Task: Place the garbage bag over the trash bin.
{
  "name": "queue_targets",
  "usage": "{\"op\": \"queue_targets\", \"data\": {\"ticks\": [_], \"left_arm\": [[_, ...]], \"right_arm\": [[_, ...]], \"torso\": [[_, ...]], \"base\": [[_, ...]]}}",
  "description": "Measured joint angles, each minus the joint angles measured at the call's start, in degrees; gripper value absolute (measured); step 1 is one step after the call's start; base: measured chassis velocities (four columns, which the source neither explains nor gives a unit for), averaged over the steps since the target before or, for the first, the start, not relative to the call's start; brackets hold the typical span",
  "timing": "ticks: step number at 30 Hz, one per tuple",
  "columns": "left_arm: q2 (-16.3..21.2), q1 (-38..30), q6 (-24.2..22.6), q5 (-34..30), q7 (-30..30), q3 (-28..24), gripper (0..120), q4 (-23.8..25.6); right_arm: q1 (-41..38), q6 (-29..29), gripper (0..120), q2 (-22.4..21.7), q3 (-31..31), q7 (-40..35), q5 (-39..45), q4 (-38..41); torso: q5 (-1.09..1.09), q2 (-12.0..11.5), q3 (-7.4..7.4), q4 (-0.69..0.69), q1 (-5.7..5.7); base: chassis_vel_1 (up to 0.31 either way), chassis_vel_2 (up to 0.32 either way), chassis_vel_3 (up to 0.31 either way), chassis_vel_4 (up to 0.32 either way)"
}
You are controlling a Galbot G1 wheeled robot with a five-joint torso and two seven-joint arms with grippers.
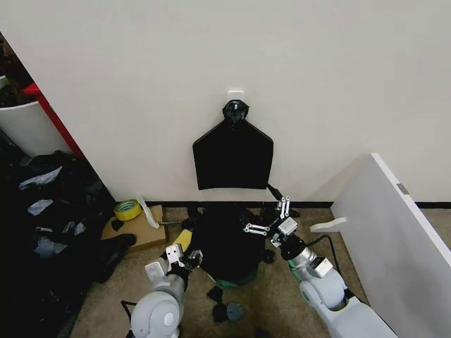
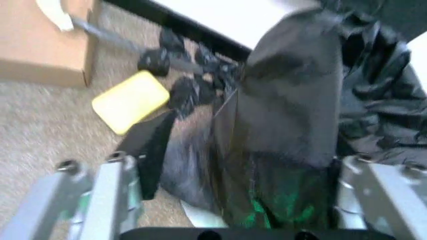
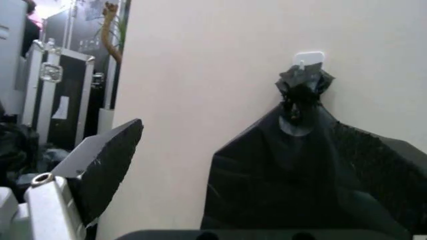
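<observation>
Yellow tape roll [image 1: 127, 209] on perhaps cardboard box [image 1: 137, 231].

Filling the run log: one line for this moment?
black plastic garbage bag: draped over bin | left gripper: open, at bag | right gripper: open, at bag

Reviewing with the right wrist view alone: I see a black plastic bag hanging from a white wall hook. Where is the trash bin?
Observer: On the floor below that hanging bag. The round trash bin is draped in a black plastic garbage bag, and its pale green base peeks out beneath.
Operator: Where is the right claw?
Observer: The right claw is open at the bin's upper right edge, beside the draped plastic.
Operator: And the left one?
Observer: The left claw is open at the bin's left side. Its wrist view shows black plastic between its fingers.
</observation>
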State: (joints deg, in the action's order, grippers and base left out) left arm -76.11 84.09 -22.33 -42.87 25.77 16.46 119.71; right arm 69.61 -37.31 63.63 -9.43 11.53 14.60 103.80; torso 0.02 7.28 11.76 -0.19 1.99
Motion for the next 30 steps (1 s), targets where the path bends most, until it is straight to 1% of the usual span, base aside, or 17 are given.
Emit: {"op": "queue_targets", "data": {"ticks": [1, 2, 4, 5, 7, 9, 16, 18, 19, 20, 21, 23, 26, 27, 28, 29, 30], "left_arm": [[0.2, 0.4, 0.1, 0.4, 0.1, 0.3, 74, 0.9], [0.3, 0.6, 0.1, 0.5, 0.1, 0.5, 76, 1.3], [0.7, 1.5, 0.1, 0.6, 0.7, 1.1, 86, 3.5], [0.7, 1.5, 0.1, 0.6, 0.7, 1.1, 86, 3.5], [0.9, 2.1, -0.4, 0.4, 1.2, 1.6, 93, 5.2], [0.9, 2.4, -0.9, -0.2, 1.6, 1.8, 98, 5.7], [0.0, 2.3, -1.3, -2.5, 3.0, 2.6, 100, 5.1], [0.0, 2.3, 0.6, -0.5, 3.0, 2.8, 100, 5.1], [0.2, 2.5, 2.3, 1.8, 2.6, 2.8, 100, 5.1], [0.2, 2.5, 2.3, 1.8, 2.6, 2.8, 100, 5.1], [0.4, 2.8, 5.3, 5.0, 1.6, 2.8, 100, 5.1], [0.9, 3.9, 14.3, 13.4, -1.9, 2.9, 100, 5.7], [1.1, 5.3, 24.4, 24.8, -5.9, 3.5, 100, 7.7], [1.0, 5.7, 27.2, 28.3, -6.8, 3.7, 100, 8.1], [1.0, 5.7, 27.2, 28.3, -6.8, 3.7, 100, 8.1], [0.9, 5.9, 29.3, 30.8, -7.5, 3.9, 100, 8.2], [0.3, 6.4, 35.0, 37.3, -9.4, 4.5, 100, 8.0]], "right_arm": [[0.1, 0.2, 100, 0.0, 0.0, -0.6, 0.0, 0.2], [0.2, 0.3, 100, 0.0, 0.0, -0.8, 0.0, 0.2], [0.4, 0.6, 100, 0.0, 0.0, -1.6, 0.0, 0.6], [0.4, 0.6, 100, 0.0, 0.0, -1.6, 0.0, 0.6], [0.6, 0.8, 100, 0.1, -0.1, -1.7, 0.0, 1.0], [0.7, 0.9, 100, 0.2, -0.1, -1.8, 0.0, 1.3], [1.5, 1.1, 100, 0.1, -0.5, -1.9, 0.0, 2.3], [2.2, 1.7, 100, -0.1, -0.6, -2.9, 0.1, 3.1], [2.6, 2.3, 100, -0.2, -0.7, -4.1, 0.0, 3.9], [2.6, 2.3, 100, -0.2, -0.7, -4.1, 0.0, 3.9], [3.0, 3.4, 100, -0.2, -0.7, -6.1, -0.5, 4.7], [4.2, 7.3, 100, -0.3, -0.6, -12.3, -2.6, 7.3], [5.6, 13.2, 100, 0.0, -1.5, -18.0, -3.6, 10.4], [6.0, 14.9, 100, 0.2, -2.3, -18.9, -3.5, 11.1], [6.0, 14.9, 100, 0.2, -2.3, -18.9, -3.5, 11.1], [6.2, 15.8, 100, 0.4, -2.9, -19.1, -3.4, 11.5], [6.6, 18.4, 100, 1.5, -6.4, -18.7, -3.0, 12.4]], "torso": [[0.00, 0.0, 0.00, 0.00, 0.00], [0.00, 0.0, 0.00, 0.01, 0.00], [0.00, 0.0, 0.00, 0.00, 0.00], [0.00, 0.0, 0.00, 0.00, 0.00], [0.01, 0.0, 0.00, 0.01, 0.00], [0.01, 0.0, 0.00, 0.01, 0.00], [0.02, 0.0, 0.00, 0.00, 0.00], [0.02, 0.0, 0.00, 0.00, 0.00], [0.01, 0.0, 0.00, 0.00, 0.00], [0.01, 0.0, 0.00, 0.00, 0.00], [0.02, 0.0, 0.00, 0.00, 0.00], [0.01, 0.0, 0.00, 0.00, 0.00], [0.02, 0.0, -0.01, 0.00, 0.00], [0.03, 0.0, -0.01, 0.00, 0.00], [0.03, 0.0, -0.01, 0.00, 0.00], [0.03, 0.0, -0.01, 0.00, 0.00], [0.02, 0.0, -0.01, 0.01, 0.00]], "base": [[0.000, 0.000, 0.000, 0.000], [0.000, 0.000, 0.000, 0.000], [0.000, 0.000, 0.000, 0.000], [0.000, 0.000, 0.000, 0.000], [0.000, 0.000, 0.000, 0.000], [0.000, 0.000, 0.000, 0.000], [0.000, 0.000, 0.000, 0.000], [0.000, 0.000, 0.000, 0.000], [0.000, 0.000, 0.000, 0.000], [0.000, 0.000, 0.000, 0.000], [0.000, 0.000, 0.000, 0.000], [0.000, 0.000, 0.000, 0.000], [0.000, 0.000, 0.000, 0.000], [0.000, 0.000, 0.000, 0.000], [0.000, 0.000, 0.000, 0.000], [0.000, 0.000, 0.000, 0.000], [0.000, 0.000, 0.000, 0.000]]}}
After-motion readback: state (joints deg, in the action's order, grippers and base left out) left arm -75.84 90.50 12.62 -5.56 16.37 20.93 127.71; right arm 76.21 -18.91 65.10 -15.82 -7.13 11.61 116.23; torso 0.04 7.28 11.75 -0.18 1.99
